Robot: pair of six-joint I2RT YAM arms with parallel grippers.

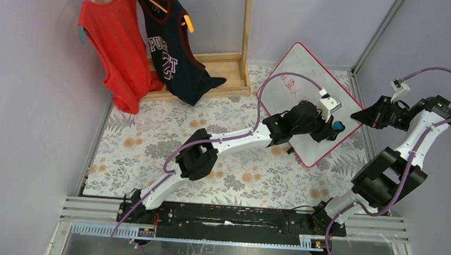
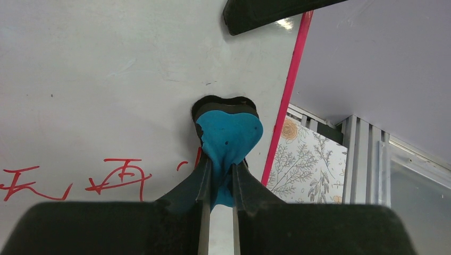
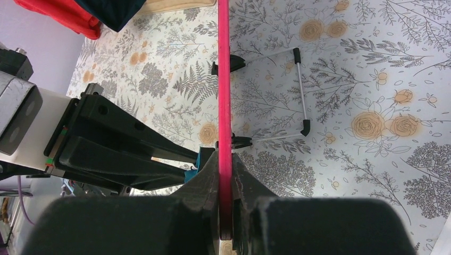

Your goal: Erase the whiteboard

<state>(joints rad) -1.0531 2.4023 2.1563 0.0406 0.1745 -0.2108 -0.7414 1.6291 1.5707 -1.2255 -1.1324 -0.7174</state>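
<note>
**Left fingers (image 2: 219,178) and right fingers (image 3: 224,159) both hold on tight**

The left fingers are squeezed onto a small, soft blue eraser (image 2: 230,133). The right fingers are pinching the thin pink-red frame (image 3: 223,69) of the board, with one finger on each side of it.

The biggest thing is the desk (image 1: 151,141). A pale cloth (image 1: 249,176) with flowers and leaves covers it. At the far side stands a wooden clothes rack (image 1: 230,63). A red sleeveless shirt (image 1: 113,44) and a dark blue sleeveless shirt (image 1: 168,53) hang on it.

Next comes the large white whiteboard (image 1: 306,67) with rounded corners. It is at the far right of the desk, to the right of the rack. It stands up on the desk, and thin metal legs (image 3: 299,90) with small black feet (image 3: 306,126) prop it from behind. The right fingers grip the frame on the board's right side. The left arm (image 1: 234,141) reaches across the desk to the white face.

The eraser is much smaller. Its black pad lies flat on the white face, just beside the frame on the right. The blue part bulges out past the tips of the left fingers.

Smallest are the red handwritten marks (image 2: 119,175). In the left wrist view they sit low and to the left of the eraser. One short red stroke is just beside the left finger.
</note>
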